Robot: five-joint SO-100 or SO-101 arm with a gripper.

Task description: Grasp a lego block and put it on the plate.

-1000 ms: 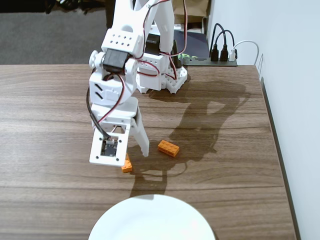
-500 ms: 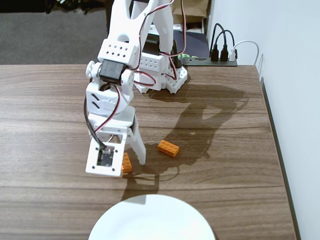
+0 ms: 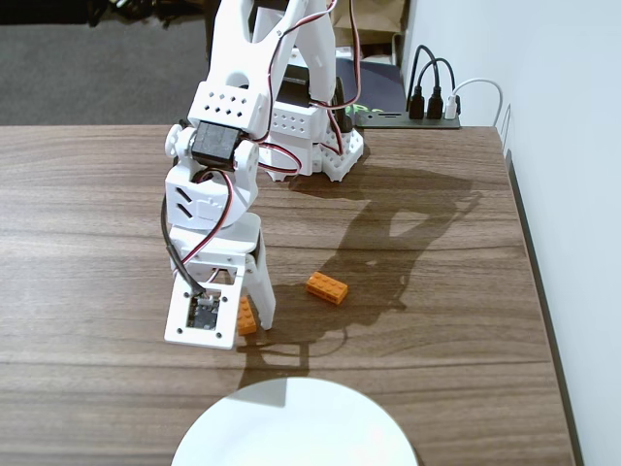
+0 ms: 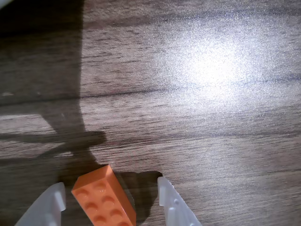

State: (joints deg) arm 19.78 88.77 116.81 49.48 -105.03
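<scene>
An orange lego block (image 4: 103,200) lies on the wooden table between my open jaws in the wrist view, close to the left fingertip (image 4: 54,197), with a gap to the right fingertip (image 4: 167,197). In the fixed view the same block (image 3: 246,316) shows partly behind my gripper (image 3: 243,325), which is lowered to the table. A second orange lego block (image 3: 327,287) lies free to the right. The white plate (image 3: 296,427) sits at the bottom edge, just below the gripper.
The arm's white base (image 3: 310,136) stands at the table's back. A black power strip with plugs (image 3: 417,112) lies at the back right. The table's right edge (image 3: 539,291) runs along a white wall.
</scene>
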